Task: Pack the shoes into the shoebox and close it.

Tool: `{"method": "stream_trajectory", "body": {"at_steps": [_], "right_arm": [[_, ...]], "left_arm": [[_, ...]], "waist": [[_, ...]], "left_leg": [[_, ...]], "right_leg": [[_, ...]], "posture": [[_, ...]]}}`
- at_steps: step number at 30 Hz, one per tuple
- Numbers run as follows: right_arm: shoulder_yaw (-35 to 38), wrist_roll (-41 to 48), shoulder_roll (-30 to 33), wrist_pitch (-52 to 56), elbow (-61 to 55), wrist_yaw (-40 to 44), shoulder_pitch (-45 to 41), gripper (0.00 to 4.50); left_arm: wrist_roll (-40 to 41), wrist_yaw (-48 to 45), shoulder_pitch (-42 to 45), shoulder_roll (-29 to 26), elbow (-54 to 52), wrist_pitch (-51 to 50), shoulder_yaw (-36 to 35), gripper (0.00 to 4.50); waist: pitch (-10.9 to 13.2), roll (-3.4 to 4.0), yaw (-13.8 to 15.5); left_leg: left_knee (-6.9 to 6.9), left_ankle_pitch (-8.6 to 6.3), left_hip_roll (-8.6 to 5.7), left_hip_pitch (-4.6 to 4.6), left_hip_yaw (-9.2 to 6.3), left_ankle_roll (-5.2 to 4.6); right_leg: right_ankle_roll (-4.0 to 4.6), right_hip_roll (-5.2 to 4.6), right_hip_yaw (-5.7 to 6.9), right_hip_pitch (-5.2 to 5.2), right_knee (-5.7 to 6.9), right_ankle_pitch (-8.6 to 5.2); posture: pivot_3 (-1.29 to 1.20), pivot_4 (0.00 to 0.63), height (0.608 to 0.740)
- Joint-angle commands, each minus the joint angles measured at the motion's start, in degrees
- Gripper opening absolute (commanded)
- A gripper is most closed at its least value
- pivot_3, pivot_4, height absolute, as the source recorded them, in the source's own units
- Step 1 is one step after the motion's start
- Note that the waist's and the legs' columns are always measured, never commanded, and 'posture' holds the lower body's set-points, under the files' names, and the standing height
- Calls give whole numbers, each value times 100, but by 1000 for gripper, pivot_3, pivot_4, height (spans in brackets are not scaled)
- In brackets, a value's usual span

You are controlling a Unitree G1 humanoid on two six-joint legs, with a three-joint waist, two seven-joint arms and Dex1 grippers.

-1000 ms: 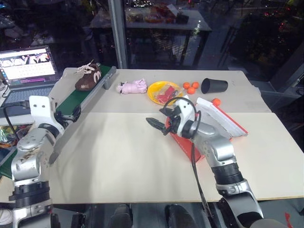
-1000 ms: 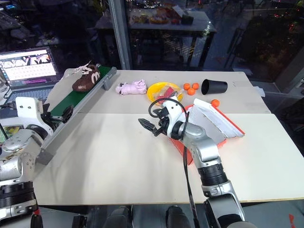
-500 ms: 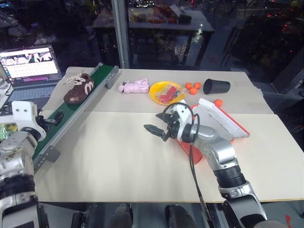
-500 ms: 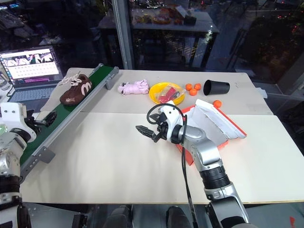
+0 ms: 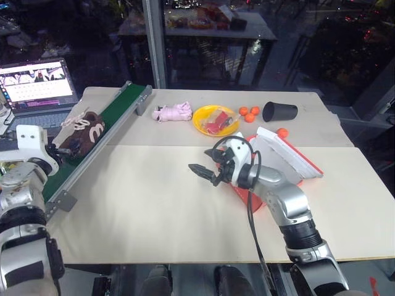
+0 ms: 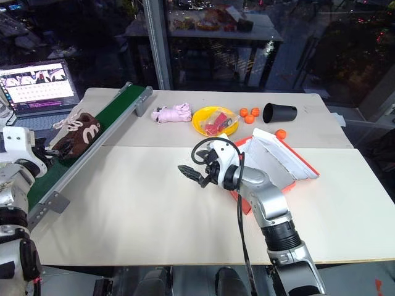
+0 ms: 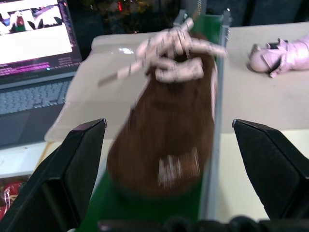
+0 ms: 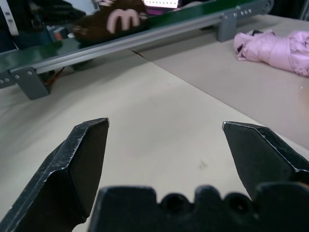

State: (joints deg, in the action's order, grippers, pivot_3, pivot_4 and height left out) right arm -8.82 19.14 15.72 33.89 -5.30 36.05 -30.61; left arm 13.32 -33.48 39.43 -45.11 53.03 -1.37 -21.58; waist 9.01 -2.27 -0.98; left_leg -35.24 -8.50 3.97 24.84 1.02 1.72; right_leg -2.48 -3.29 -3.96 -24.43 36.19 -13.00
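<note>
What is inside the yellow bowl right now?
The yellow bowl holds red pieces with something pale among them; what they are is too small to tell. Whatever lies under them is covered.

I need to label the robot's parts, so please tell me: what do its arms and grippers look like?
Both arms are silver metal with black ribbed joints. A black cable runs along the right arm. The left gripper and right gripper each have two black, wedge-shaped fingers on white housings.

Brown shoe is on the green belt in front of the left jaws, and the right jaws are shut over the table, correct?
Not quite: the right gripper is open, jaws wide apart, per the right wrist view. The shoe does sit on the green belt before the open left gripper.
</note>
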Motion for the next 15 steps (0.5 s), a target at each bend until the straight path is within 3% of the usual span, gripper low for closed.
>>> {"method": "stream_trajectory", "body": {"at_steps": [1, 3, 6, 9, 15], "right_arm": [[80, 13, 43, -4, -282, -32, -49, 4470], [78, -4, 47, -21, -261, -41, -86, 4470], [62, -34, 68, -40, -262, -57, -111, 4500], [63, -47, 86, -26, -303, -61, -97, 4500], [46, -72, 122, 17, -378, -88, -60, 4500]], "left_arm": [[-144, -73, 284, -164, 400, 285, 99, 4500], [-197, -135, 349, -194, 614, 168, 160, 4500], [-222, -348, 300, -221, 838, -289, 246, 3733], [-92, -371, 244, -190, 831, -477, 132, 2636], [24, -368, 259, -155, 669, -519, 21, 853]], "waist": [[0, 0, 1], [0, -1, -3], [0, -1, -3], [0, 0, 1], [0, -1, 28]], "left_leg": [[0, 0, 0, 0, 0, 0], [0, 0, 0, 0, 0, 0], [0, 0, 0, 1, 0, 0], [1, 0, 0, -1, 0, 0], [-3, 14, 0, -14, 1, 24]], "right_leg": [[0, 0, 0, 0, 0, 0], [0, 0, 0, -1, 0, 0], [0, 0, 0, -2, 0, 0], [0, 0, 0, -2, 5, -1], [-30, -3, 2, 0, 43, -20]], "posture": [[0, 150, 740], [0, 150, 740], [0, 150, 740], [0, 150, 740], [0, 150, 740]]}}
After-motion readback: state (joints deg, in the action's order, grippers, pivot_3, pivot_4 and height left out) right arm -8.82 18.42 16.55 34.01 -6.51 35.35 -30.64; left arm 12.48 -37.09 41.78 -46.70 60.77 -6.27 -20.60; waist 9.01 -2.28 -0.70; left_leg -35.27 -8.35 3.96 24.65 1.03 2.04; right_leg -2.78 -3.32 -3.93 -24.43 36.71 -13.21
